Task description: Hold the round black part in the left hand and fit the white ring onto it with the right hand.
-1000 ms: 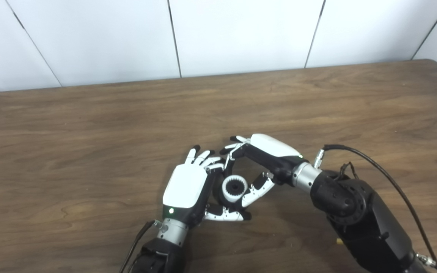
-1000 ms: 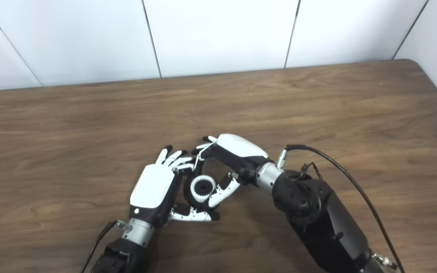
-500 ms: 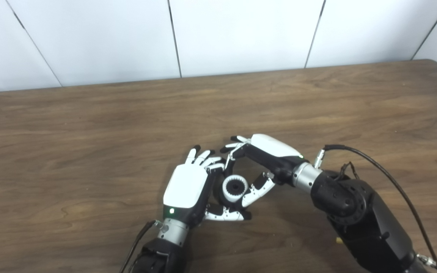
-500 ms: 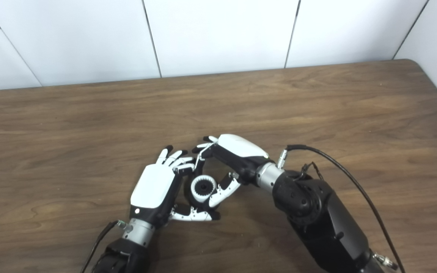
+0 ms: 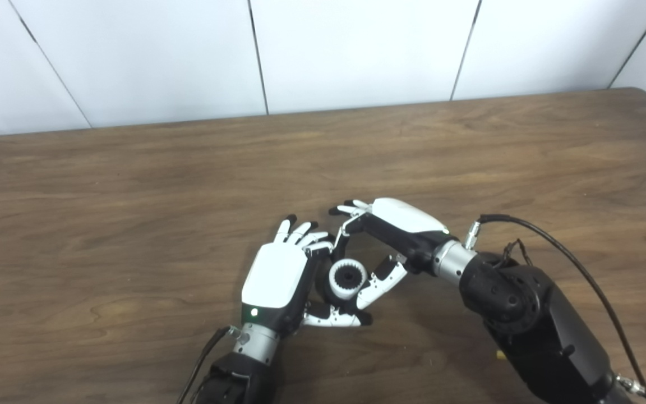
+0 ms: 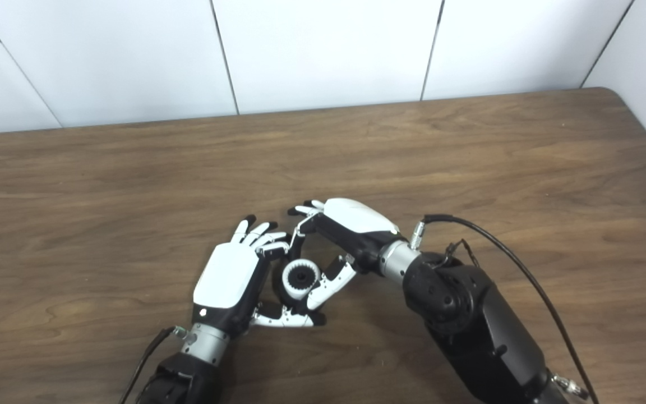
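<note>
My left hand (image 5: 274,276) is shut on the round black part (image 5: 323,285), held low over the table with its face turned up. The white toothed ring (image 5: 347,278) sits on the part, and the part's black hub shows through its middle. The ring also shows in the right eye view (image 6: 300,279). My right hand (image 5: 393,233) arches over the ring from the right. Its index finger is bent down to the ring's far edge, and its other fingers (image 5: 347,210) are stretched out past it. Its thumb (image 5: 379,282) lies close beside the ring's right edge. The part's underside is hidden by my left hand.
The brown wooden table (image 5: 132,185) runs out on all sides, with its rounded far right corner (image 5: 645,95) against the white panelled wall. A black cable (image 5: 570,264) loops off my right forearm.
My right hand's fingers, all but the index finger, have straightened and lifted slightly away from the ring. The left hand, the black part and the ring have not moved.
</note>
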Action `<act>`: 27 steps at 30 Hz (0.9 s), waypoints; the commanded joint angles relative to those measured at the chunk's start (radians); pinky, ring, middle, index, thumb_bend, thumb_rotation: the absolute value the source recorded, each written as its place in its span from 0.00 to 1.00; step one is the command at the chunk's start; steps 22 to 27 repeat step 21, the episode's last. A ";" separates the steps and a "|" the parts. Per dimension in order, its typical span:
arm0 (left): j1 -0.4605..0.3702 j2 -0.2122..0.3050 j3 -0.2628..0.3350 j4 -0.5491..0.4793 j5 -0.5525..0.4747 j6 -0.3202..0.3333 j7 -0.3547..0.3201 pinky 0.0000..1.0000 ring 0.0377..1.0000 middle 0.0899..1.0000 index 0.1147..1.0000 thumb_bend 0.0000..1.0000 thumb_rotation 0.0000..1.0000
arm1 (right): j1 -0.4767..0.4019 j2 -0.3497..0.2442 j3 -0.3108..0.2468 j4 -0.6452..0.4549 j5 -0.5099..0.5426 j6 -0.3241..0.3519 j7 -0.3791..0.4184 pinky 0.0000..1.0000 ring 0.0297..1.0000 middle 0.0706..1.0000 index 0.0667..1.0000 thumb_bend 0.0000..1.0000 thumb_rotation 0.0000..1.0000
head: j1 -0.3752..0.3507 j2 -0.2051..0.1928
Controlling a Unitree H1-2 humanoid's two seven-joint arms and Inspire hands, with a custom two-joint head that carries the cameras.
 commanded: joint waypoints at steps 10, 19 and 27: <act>-0.007 0.005 -0.002 0.016 0.006 -0.005 -0.003 1.00 0.89 0.76 0.42 0.52 0.05 | -0.041 -0.020 -0.069 -0.062 0.022 0.000 -0.011 1.00 1.00 0.93 0.65 1.00 0.26 | 0.001 -0.001; -0.011 0.013 0.008 0.024 -0.001 -0.010 0.000 1.00 0.89 0.76 0.42 0.52 0.05 | -0.061 -0.059 -0.119 -0.106 0.037 0.020 0.012 1.00 1.00 0.92 0.67 1.00 0.27 | 0.000 -0.006; -0.011 0.014 0.010 0.026 -0.001 -0.009 -0.001 1.00 0.89 0.76 0.42 0.52 0.05 | -0.066 -0.065 -0.125 -0.113 0.040 0.031 0.020 1.00 1.00 0.92 0.67 1.00 0.26 | -0.002 -0.007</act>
